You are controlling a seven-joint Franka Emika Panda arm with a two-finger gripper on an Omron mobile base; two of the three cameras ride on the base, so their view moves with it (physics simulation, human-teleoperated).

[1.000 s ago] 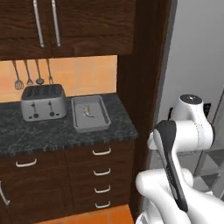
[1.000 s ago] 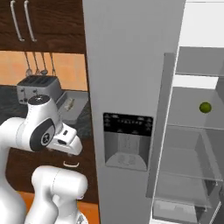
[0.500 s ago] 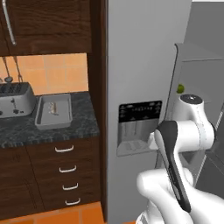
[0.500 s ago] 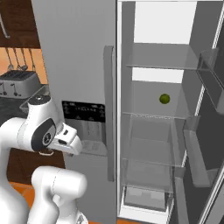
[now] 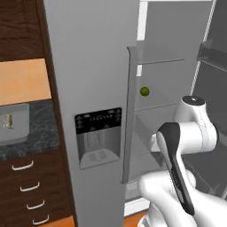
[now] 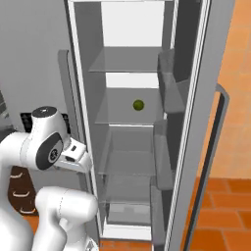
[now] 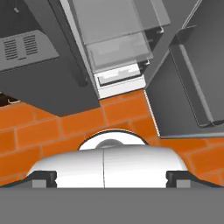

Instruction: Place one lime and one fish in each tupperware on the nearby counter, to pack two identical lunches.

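Green lime (image 6: pixel 138 105) sits on a fridge shelf (image 6: pixel 125 116), well apart from the spread gripper (image 7: pixel 111 177).

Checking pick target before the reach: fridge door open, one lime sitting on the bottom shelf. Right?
Not quite. The fridge door is open and holds one lime, but the right base view shows it on a middle shelf, with more shelves below.

The white arm (image 5: pixel 186 146) is folded upright over its base, elbow high. The wrist (image 6: pixel 73 154) angles downward, pointing the gripper (image 7: pixel 111 178) at the floor with its jaws spread wide, holding nothing.
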